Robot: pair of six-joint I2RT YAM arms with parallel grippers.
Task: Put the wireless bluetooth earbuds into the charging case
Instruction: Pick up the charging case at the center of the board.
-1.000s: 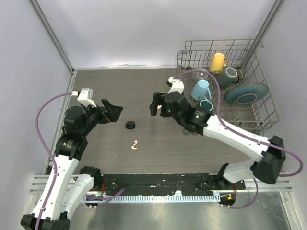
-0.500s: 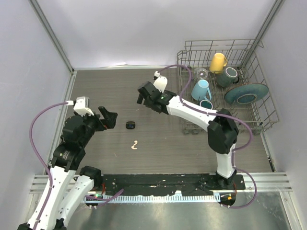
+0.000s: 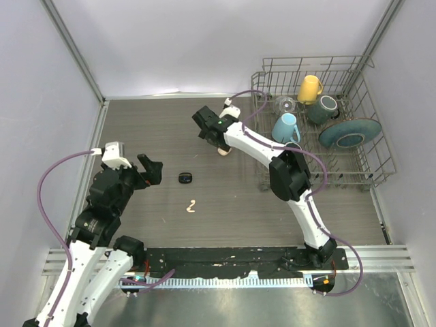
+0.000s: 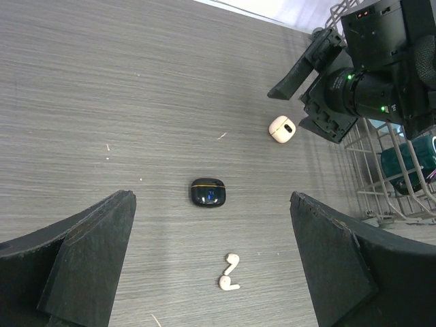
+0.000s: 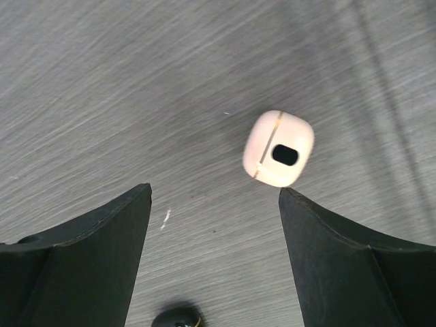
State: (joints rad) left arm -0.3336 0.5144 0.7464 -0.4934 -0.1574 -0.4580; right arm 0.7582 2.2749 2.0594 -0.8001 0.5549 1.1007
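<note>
Two cream-white earbuds (image 3: 191, 206) (image 4: 230, 272) lie side by side on the grey table. A shut black charging case (image 3: 185, 178) (image 4: 207, 192) (image 5: 176, 319) with a lit display sits just beyond them. A shut cream charging case (image 3: 223, 151) (image 4: 282, 129) (image 5: 278, 148) lies further back and to the right. My left gripper (image 3: 151, 170) (image 4: 210, 195) hovers open, left of the black case, holding nothing. My right gripper (image 3: 208, 127) (image 5: 214, 191) (image 4: 308, 95) hangs open above the table beside the cream case, empty.
A wire dish rack (image 3: 310, 60) stands at the back right, holding a yellow mug (image 3: 309, 88), a blue mug (image 3: 286, 127) and a teal plate (image 3: 351, 133). Its near edge shows in the left wrist view. Grey walls close in on both sides.
The right arm has swung left and further back, ending over the cream case, its jaws narrowing slightly. The left arm has drawn back toward the near left. The cases and earbuds stay put.
</note>
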